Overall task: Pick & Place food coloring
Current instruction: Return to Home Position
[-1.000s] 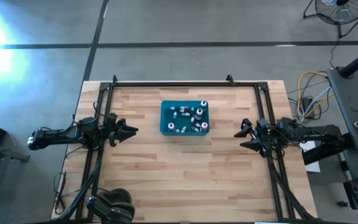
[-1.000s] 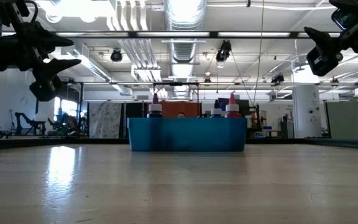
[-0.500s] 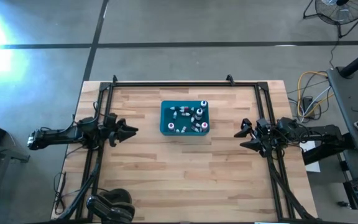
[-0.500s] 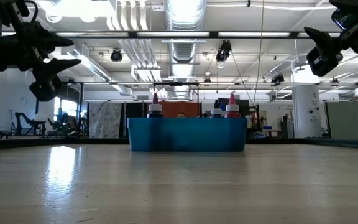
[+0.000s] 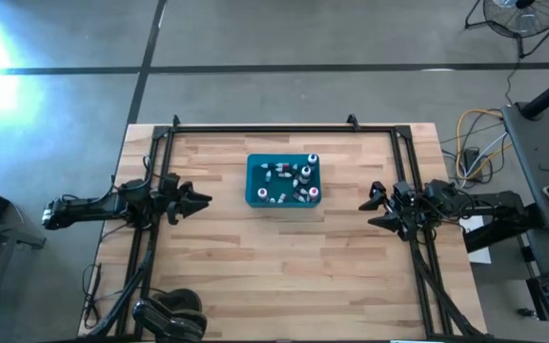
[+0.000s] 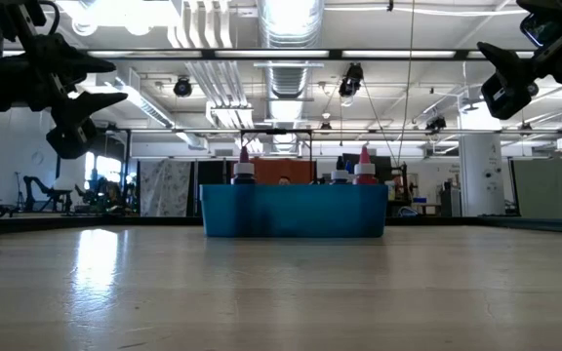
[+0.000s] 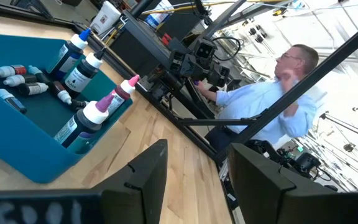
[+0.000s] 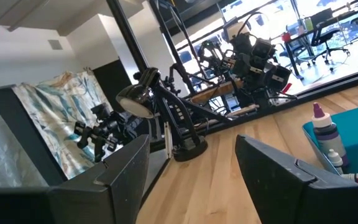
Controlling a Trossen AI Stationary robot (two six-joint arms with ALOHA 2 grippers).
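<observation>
Several food coloring bottles (image 5: 289, 181) with dark, blue and red bodies and pale caps sit inside a teal rectangular bin (image 5: 254, 196) at the middle of the wooden table; some stand upright (image 7: 82, 118), others lie on the bin's floor (image 7: 17, 78). My left gripper (image 5: 203, 201) hovers open at the table's left side, pointing level toward the bin. My right gripper (image 5: 368, 211) hovers open at the table's right side, also facing the bin. Both are well clear of the bin and hold nothing.
A black metal frame (image 5: 265, 127) runs along the table's far edge and down both sides. A person in a light shirt (image 7: 272, 112) sits beyond the table. A desk lamp (image 8: 160, 118) stands on the table's near left corner. Bare wood (image 5: 284, 267) lies between bin and near edge.
</observation>
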